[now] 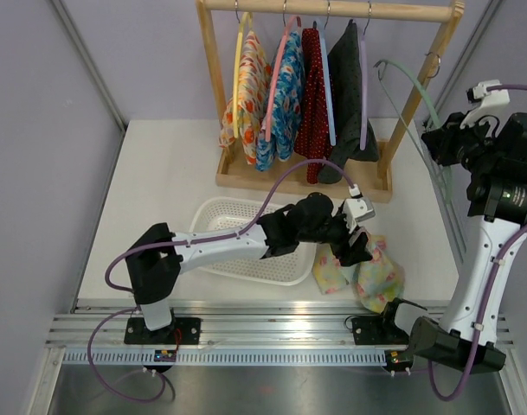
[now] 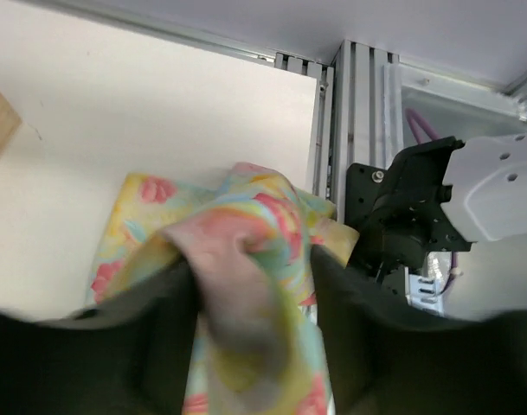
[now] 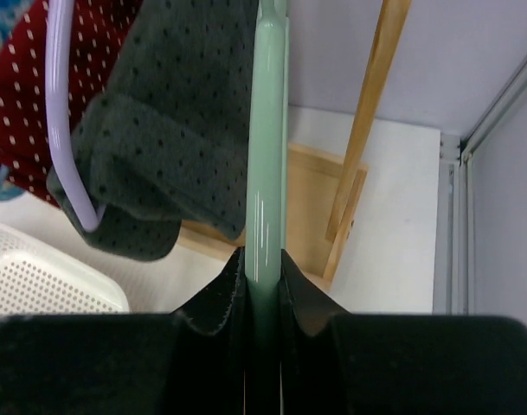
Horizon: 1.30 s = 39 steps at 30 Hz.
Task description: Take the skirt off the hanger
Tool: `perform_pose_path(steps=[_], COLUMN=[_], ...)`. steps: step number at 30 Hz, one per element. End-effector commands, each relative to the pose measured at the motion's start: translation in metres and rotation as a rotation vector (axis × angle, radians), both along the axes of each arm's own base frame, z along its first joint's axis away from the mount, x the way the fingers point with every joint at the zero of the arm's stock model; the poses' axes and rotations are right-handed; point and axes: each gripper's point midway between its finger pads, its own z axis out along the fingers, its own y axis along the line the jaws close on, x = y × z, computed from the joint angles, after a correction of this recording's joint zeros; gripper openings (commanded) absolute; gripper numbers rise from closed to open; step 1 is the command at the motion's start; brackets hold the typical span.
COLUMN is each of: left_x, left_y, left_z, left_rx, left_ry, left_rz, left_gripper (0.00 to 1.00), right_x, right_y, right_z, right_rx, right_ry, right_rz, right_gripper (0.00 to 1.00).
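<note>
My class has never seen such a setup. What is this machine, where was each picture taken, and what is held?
Two robot arms are bolted at the edge of a table. One picture looks down from above; the others come from wrist cameras. On the table stand a wooden rack of hung clothes and a white basket. The flowery skirt lies beside the basket, bunched between the jaws of the left tool; whether it is gripped is unclear. The right tool clamps an empty green hanger.

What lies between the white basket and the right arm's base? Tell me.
The crumpled floral skirt, with the left gripper over it, seen in the top view.
</note>
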Motion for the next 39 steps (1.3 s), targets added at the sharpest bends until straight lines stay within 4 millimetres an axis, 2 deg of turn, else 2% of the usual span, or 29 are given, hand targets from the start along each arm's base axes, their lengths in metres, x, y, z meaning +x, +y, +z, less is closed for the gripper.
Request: perform_pose_path(steps=[1, 3, 4, 6, 7, 8, 10, 11, 12, 13, 14, 15, 17, 19, 20, 21, 24, 28, 32, 36, 37, 39], left_x=[0.008, 0.011, 0.008, 0.004, -0.002, -0.003, -0.007, -0.006, -0.005, -0.007, -0.007, -0.006, -0.01, -0.009, -0.011, -0.011, -0.012, -0.012, -0.013, -0.014, -0.014, -0.015], left_y=[-0.001, 0.009, 0.021, 0.035, 0.048, 0.058, 0.08, 0.087, 0.095, 0.104, 0.11, 0.118, 0.131, 0.144, 0.152, 0.157, 0.169, 0.174, 0.169, 0.162, 0.16, 0.154], left_z=[0.048, 0.055, 0.067, 0.074, 0.093, 0.082, 0.078, 0.078, 0.072, 0.079, 0.076, 0.061, 0.064, 0.052, 0.06, 0.051, 0.056, 0.045, 0.04, 0.041, 0.043, 0.048], left_rx=[-0.122, -0.114, -0.133, -0.134, -0.166, -0.135, -0.11, -0.105, -0.084, -0.099, -0.09, -0.058, -0.069, -0.045, -0.072, -0.059, -0.093, -0.089, -0.079, -0.081, -0.086, -0.102], left_ry=[-0.089, -0.136, -0.159, -0.189, -0.202, -0.223, -0.226, -0.228, -0.224, -0.23, -0.229, -0.219, -0.216, -0.216, -0.199, -0.193, -0.188, -0.181, -0.2, -0.262, -0.276, -0.331], left_rz=[0.019, 0.038, 0.046, 0.046, 0.053, 0.056, 0.083, 0.1, 0.122, 0.139, 0.15, 0.169, 0.189, 0.217, 0.243, 0.252, 0.288, 0.304, 0.274, 0.225, 0.215, 0.174], left_gripper=[0.79, 0.91, 0.99, 0.99, 0.99, 0.99, 0.99, 0.99, 0.99, 0.99, 0.99, 0.99, 0.99, 0.99, 0.99, 0.99, 0.99, 0.99, 0.99, 0.99, 0.99, 0.99], right_x=[0.011, 0.023, 0.027, 0.041, 0.046, 0.047, 0.07, 0.067, 0.082, 0.087, 0.089, 0.099, 0.112, 0.12, 0.125, 0.128, 0.138, 0.139, 0.131, 0.123, 0.122, 0.113], right_y=[0.009, 0.008, 0.008, 0.004, 0.006, 0.007, 0.006, 0.008, 0.003, 0.001, 0.003, -0.001, -0.003, -0.006, -0.007, -0.008, -0.009, -0.008, -0.009, -0.008, -0.008, -0.006], right_z=[0.061, 0.073, 0.077, 0.085, 0.088, 0.099, 0.096, 0.104, 0.095, 0.096, 0.104, 0.098, 0.098, 0.095, 0.092, 0.091, 0.084, 0.061, 0.04, 0.035, 0.032, 0.039], right_rx=[0.006, 0.009, 0.005, -0.003, -0.004, -0.013, -0.008, -0.016, -0.014, -0.014, -0.012, -0.007, 0.006, 0.015, 0.024, 0.029, 0.041, 0.043, 0.026, 0.012, 0.009, 0.0], right_ry=[-0.154, -0.167, -0.172, -0.175, -0.175, -0.197, -0.172, -0.189, -0.159, -0.157, -0.173, -0.156, -0.146, -0.125, -0.109, -0.103, -0.078, -0.002, 0.037, 0.051, 0.057, 0.04], right_rz=[0.043, 0.044, 0.037, 0.018, 0.025, 0.025, 0.018, 0.011, -0.013, -0.024, -0.028, -0.044, -0.055, -0.071, -0.075, -0.081, -0.081, -0.075, -0.079, -0.075, -0.075, -0.064], right_gripper=[0.0, 0.0, 0.0, 0.0, 0.0, 0.0, 0.0, 0.0, 0.0, 0.0, 0.0, 0.0, 0.0, 0.0, 0.0, 0.0, 0.0, 0.0, 0.0, 0.0, 0.07, 0.27])
